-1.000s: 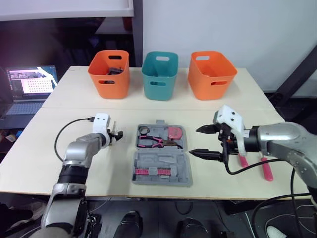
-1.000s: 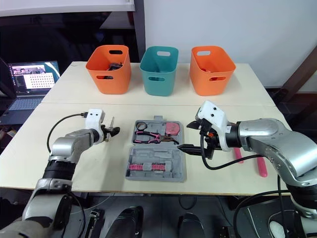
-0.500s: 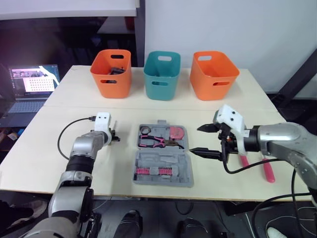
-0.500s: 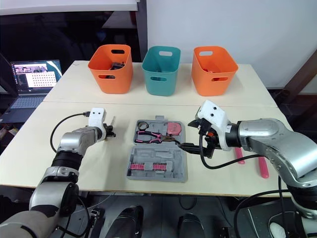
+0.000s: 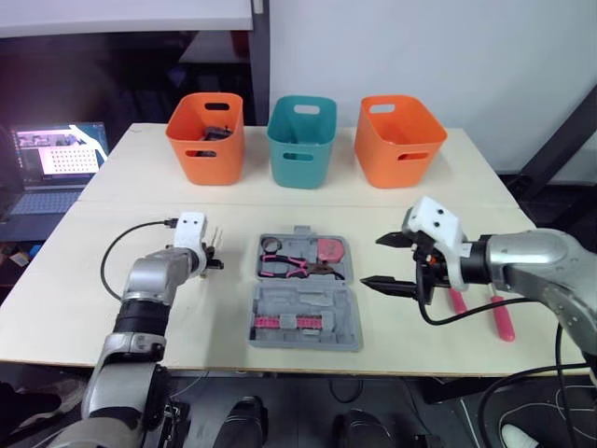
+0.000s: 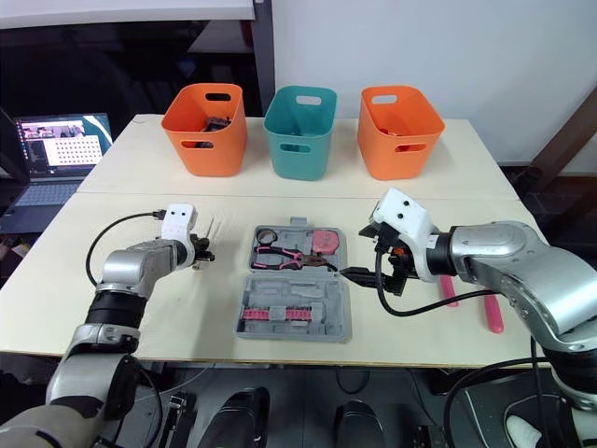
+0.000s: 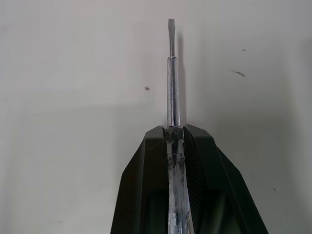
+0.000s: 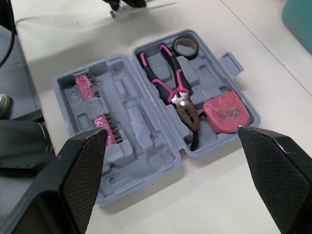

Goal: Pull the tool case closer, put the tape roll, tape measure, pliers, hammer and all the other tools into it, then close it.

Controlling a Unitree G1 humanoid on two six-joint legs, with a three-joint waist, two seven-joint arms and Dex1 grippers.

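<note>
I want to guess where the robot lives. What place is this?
Probably a robot test lab: a pale wooden table holding an open grey plastic tool case, orange and teal plastic bins in a row, and an open laptop beside it.

Grey tool case (image 8: 141, 163), pink-and-black pliers (image 8: 171, 87), red tape measure (image 8: 225, 112), two orange bins (image 5: 205, 140) (image 5: 399, 140), one teal bin (image 5: 300, 145).

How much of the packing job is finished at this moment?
Done: tape roll, pliers and tape measure lie in the open tool case. In hand: the left end effector is shut on a screwdriver; the right end effector is open. Left: that screwdriver, two pink-handled tools outside it, closing.
</note>
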